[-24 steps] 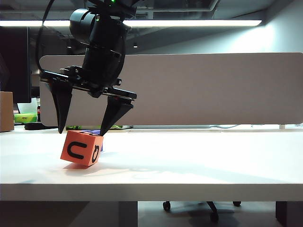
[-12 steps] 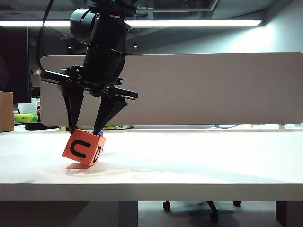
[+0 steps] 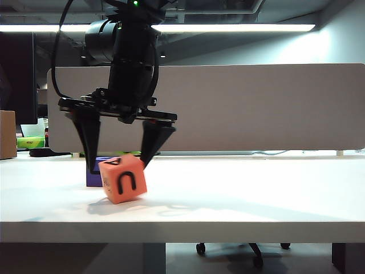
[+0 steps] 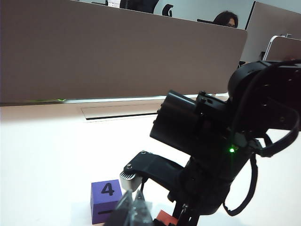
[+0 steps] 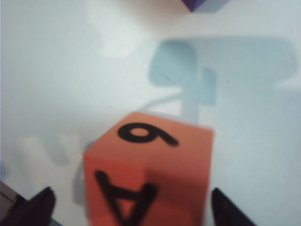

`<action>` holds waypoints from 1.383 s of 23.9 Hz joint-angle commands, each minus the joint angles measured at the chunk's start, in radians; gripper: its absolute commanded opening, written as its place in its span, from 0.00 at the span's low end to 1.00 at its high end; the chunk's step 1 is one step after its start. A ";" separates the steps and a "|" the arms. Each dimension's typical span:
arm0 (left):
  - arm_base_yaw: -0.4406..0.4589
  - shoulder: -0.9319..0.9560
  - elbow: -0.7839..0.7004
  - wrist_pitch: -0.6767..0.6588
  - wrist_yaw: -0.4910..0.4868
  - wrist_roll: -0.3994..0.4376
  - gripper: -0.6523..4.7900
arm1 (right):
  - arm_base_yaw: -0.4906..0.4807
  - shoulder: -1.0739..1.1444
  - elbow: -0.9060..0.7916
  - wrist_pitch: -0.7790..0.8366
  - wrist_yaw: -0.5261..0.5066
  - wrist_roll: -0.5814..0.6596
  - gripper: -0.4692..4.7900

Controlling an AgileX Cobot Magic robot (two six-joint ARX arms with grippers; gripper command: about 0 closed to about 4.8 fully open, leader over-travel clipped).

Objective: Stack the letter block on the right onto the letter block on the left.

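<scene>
The orange letter block (image 3: pixel 122 178) rests tilted on the white table (image 3: pixel 239 194), just right of and in front of the purple block (image 3: pixel 94 172). My right gripper (image 3: pixel 121 161) hangs over the orange block, open, one finger on either side with a gap to each face. In the right wrist view the orange block (image 5: pixel 150 165) shows a 6 and an A between the dark fingertips (image 5: pixel 36 207), and a corner of the purple block (image 5: pixel 202 4) shows beyond. My left gripper (image 4: pixel 134 209) stays back, shut and empty, facing the purple block (image 4: pixel 107 201) marked 4.
A grey partition (image 3: pixel 256 105) runs along the table's far edge. A cardboard box (image 3: pixel 7 134) and green items (image 3: pixel 31 141) sit at the far left. In the left wrist view the right arm's black body (image 4: pixel 221 155) fills the space beside the blocks.
My right gripper narrowed on the orange block, then opened wide again and shifted slightly right. The orange block rolled to the right onto another face, uncovering the purple block behind it.
</scene>
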 commanded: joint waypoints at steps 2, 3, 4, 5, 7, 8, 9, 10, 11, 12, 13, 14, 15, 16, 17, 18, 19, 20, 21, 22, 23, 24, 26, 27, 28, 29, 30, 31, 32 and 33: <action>-0.002 0.000 0.006 0.013 0.007 0.000 0.11 | 0.001 -0.008 0.002 -0.024 0.039 0.000 1.00; -0.002 0.000 0.006 0.013 0.007 0.000 0.11 | 0.001 -0.008 0.001 -0.026 0.039 -0.001 1.00; -0.002 0.000 0.006 0.013 0.007 -0.001 0.11 | 0.001 -0.008 0.001 -0.022 0.039 -0.008 1.00; -0.002 0.000 0.006 0.013 0.007 -0.010 0.11 | 0.001 -0.008 0.001 -0.015 0.051 -0.017 1.00; -0.002 0.000 0.006 0.013 0.007 -0.022 0.11 | 0.001 -0.008 0.001 -0.010 0.076 -0.020 0.99; -0.002 0.000 0.006 0.013 0.007 -0.023 0.11 | -0.001 -0.008 0.001 -0.011 0.079 -0.023 0.94; -0.002 0.000 0.006 0.013 0.007 -0.023 0.11 | -0.002 -0.008 0.001 -0.011 0.079 -0.023 0.88; -0.002 0.000 0.006 0.013 0.007 -0.022 0.11 | -0.003 -0.008 0.001 -0.008 0.079 -0.027 0.81; -0.002 0.000 0.006 0.013 0.007 -0.022 0.11 | -0.004 -0.008 0.001 -0.005 0.077 -0.027 0.79; -0.002 0.000 0.006 0.013 0.007 -0.022 0.11 | -0.005 -0.008 0.001 0.000 0.074 -0.027 0.79; -0.002 0.000 0.006 0.013 0.007 -0.022 0.11 | -0.005 -0.008 0.001 0.008 0.067 -0.027 0.79; -0.002 0.000 0.006 0.013 0.007 -0.022 0.11 | -0.005 -0.008 0.001 0.016 0.063 -0.027 0.79; -0.002 0.000 0.006 0.013 0.007 -0.022 0.11 | -0.005 -0.008 0.001 0.021 0.059 -0.027 0.79; -0.002 0.000 0.006 0.013 0.007 -0.022 0.11 | -0.005 -0.008 0.001 0.027 0.059 -0.026 0.79; -0.002 0.000 0.006 0.013 0.007 -0.022 0.11 | -0.005 -0.008 0.001 0.032 0.056 -0.027 0.77; -0.002 0.000 0.006 0.013 0.007 -0.022 0.11 | -0.005 -0.008 0.001 0.032 0.052 -0.027 0.73; -0.002 0.000 0.006 0.013 0.007 -0.022 0.11 | -0.005 -0.008 0.001 0.032 0.052 -0.027 0.69; -0.002 0.000 0.006 0.013 0.007 -0.022 0.11 | -0.005 -0.008 0.001 0.032 0.052 -0.027 0.65; -0.002 0.000 0.006 0.013 0.007 -0.022 0.11 | -0.005 -0.008 0.001 0.032 0.051 -0.027 0.65; -0.002 0.000 0.006 0.013 0.007 -0.022 0.11 | -0.005 -0.008 0.001 0.032 0.051 -0.027 0.65; -0.002 0.000 0.006 0.013 0.007 -0.022 0.11 | -0.005 -0.008 0.001 0.032 0.050 -0.027 0.65; -0.002 0.000 0.006 0.013 0.007 -0.022 0.11 | -0.005 -0.008 0.001 0.032 0.048 -0.027 0.65; -0.002 0.000 0.006 0.013 0.007 -0.022 0.11 | -0.005 -0.008 0.001 0.034 0.036 -0.029 0.64; -0.002 0.000 0.006 0.013 0.007 -0.022 0.11 | -0.005 -0.008 0.001 0.034 0.033 -0.029 0.64; -0.002 0.000 0.006 0.013 0.007 -0.022 0.11 | -0.005 -0.008 0.001 0.035 0.033 -0.029 0.59; -0.002 0.000 0.006 0.013 0.007 -0.022 0.11 | -0.005 -0.007 0.001 0.037 0.033 -0.029 0.57; -0.002 0.000 0.006 0.013 0.007 -0.022 0.11 | -0.005 -0.007 0.001 0.037 0.033 -0.029 0.57; -0.002 0.000 0.006 0.013 0.007 -0.022 0.11 | -0.005 -0.007 0.001 0.038 0.033 -0.029 0.57; -0.002 0.000 0.006 0.013 0.007 -0.022 0.11 | -0.005 -0.007 0.001 0.038 0.033 -0.029 0.57; -0.002 0.000 0.006 0.013 0.007 -0.022 0.11 | -0.005 -0.008 0.001 0.037 0.034 -0.029 0.57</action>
